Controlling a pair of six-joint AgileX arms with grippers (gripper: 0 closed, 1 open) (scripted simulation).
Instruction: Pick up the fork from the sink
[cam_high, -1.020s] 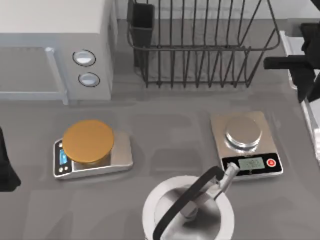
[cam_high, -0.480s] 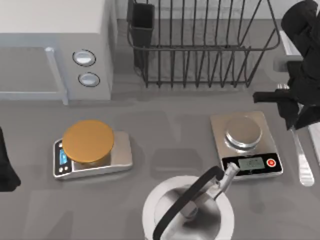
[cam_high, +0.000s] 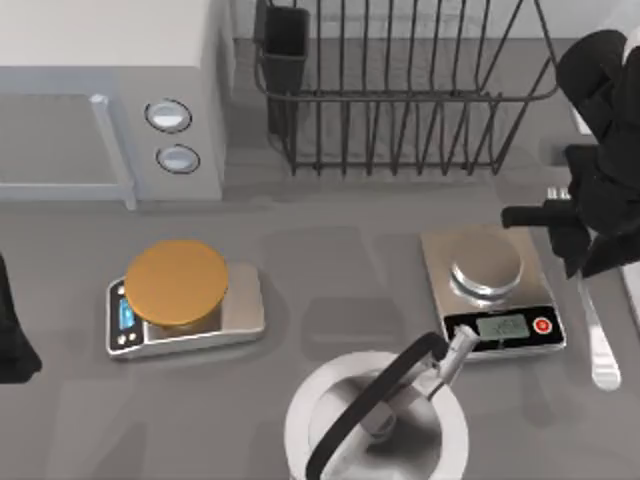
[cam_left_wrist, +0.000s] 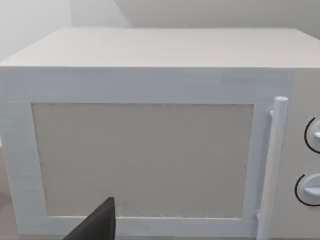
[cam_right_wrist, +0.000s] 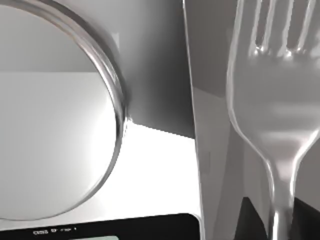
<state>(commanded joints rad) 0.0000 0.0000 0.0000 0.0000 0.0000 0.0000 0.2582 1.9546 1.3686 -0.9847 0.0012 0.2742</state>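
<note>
- Left gripper (cam_high: 12, 340): black, parked at table's 9 o'clock edge; cannot tell its claw state.
- White boxy microwave (cam_high: 110, 95) with two round dials at 10 o'clock, seen close in left wrist view (cam_left_wrist: 150, 140).
- Small silver kitchen scale with orange round disc (cam_high: 178, 290) on it, left of centre.
- Black wire dish rack (cam_high: 400, 90) at 12 o'clock.
- Steel pot with black curved handle (cam_high: 375, 425) at 6 o'clock.
- Silver kitchen scale with round steel plate (cam_high: 490, 285), red button, right of centre.
- Right gripper (cam_high: 580, 240): black, at 3 o'clock just beside that scale, pinching the slim shiny silver metal fork (cam_high: 598, 335).
- Fork handle extends toward 5 o'clock below the gripper; right wrist view shows tines and neck (cam_right_wrist: 275, 100) beside the scale plate.
- Pale grey-white sink rim (cam_high: 632, 290) at the right edge, next to the fork.
</note>
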